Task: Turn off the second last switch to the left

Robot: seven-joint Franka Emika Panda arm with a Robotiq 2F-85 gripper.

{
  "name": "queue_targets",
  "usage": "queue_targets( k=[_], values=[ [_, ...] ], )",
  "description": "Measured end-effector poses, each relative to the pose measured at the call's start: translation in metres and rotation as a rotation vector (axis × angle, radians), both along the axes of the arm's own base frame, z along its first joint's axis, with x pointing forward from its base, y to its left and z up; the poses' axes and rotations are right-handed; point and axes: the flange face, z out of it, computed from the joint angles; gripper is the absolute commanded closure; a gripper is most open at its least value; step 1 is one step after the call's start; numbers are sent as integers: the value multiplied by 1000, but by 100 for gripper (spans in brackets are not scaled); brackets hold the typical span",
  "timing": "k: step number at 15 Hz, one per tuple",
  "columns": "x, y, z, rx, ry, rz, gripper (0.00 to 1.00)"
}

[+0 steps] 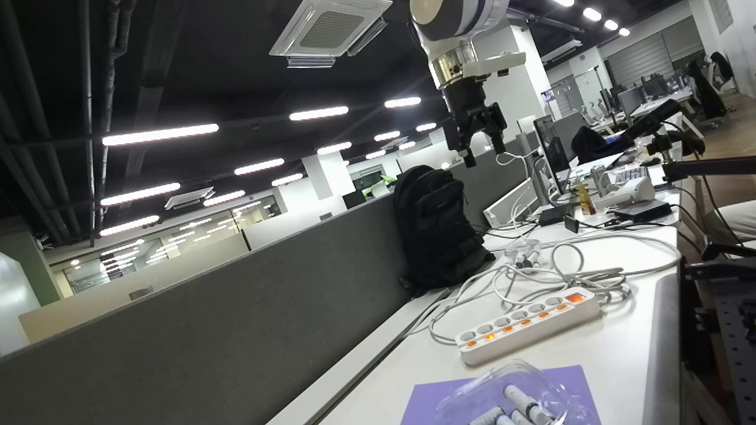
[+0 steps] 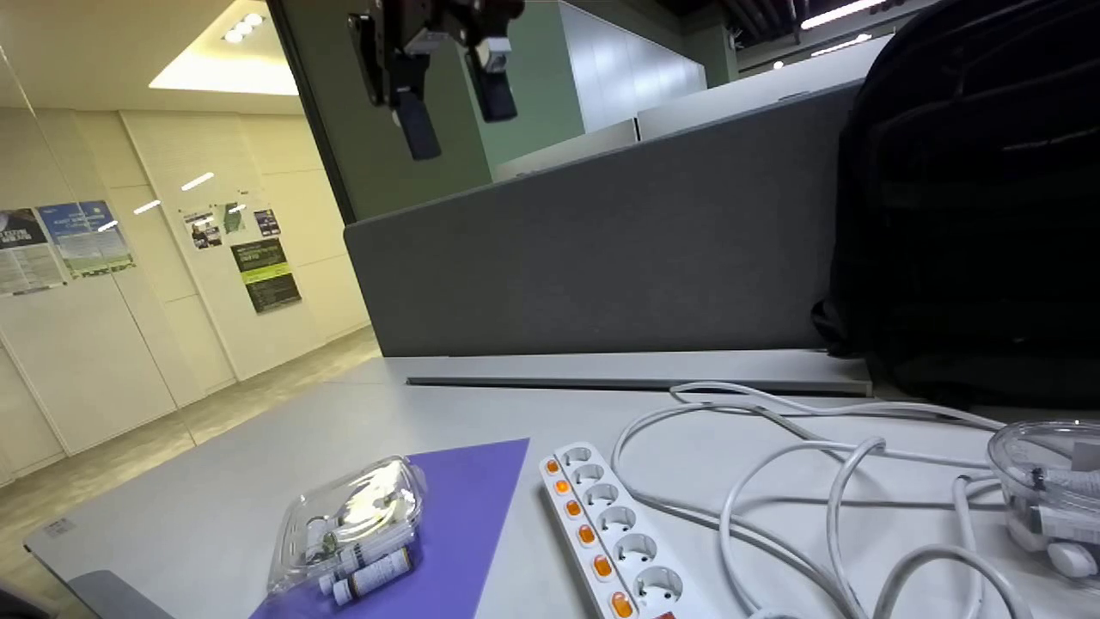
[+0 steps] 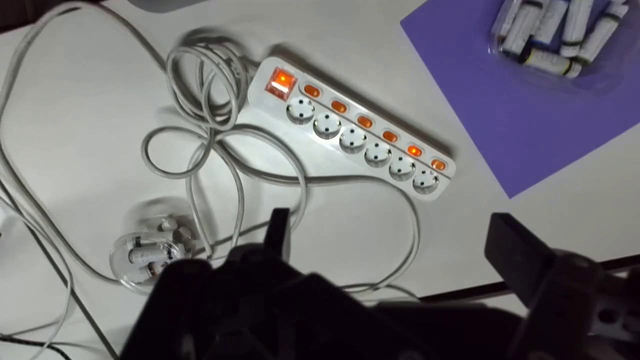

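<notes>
A long white power strip lies on the white desk, also seen in both exterior views. It bears a row of small orange rocker switches beside its sockets. The second last switch, next to the end away from the cord, glows brighter than the other small ones; it glows in an exterior view too and also shows here. My gripper is open and empty, its fingers wide apart. In both exterior views it hangs high above the desk, touching nothing.
A lit main switch sits at the strip's cord end. Looped grey cables lie beside the strip. A purple sheet carries a clear box of tubes. A clear cup, a black backpack and a grey partition are near.
</notes>
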Motion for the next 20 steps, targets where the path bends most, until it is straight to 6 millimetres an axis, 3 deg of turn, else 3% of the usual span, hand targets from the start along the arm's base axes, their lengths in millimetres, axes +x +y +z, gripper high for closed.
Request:
queue_targets(
  k=[3,9,10,12,20],
  values=[
    [15,10,-28,-20,-82,3,0],
    [47,52,-109,-39,-97,70,2],
    [52,58,-122,-36,-88,82,25],
    [58,67,-147,-24,-60,95,29],
    [83,71,-226,53,1,39,86]
  ],
)
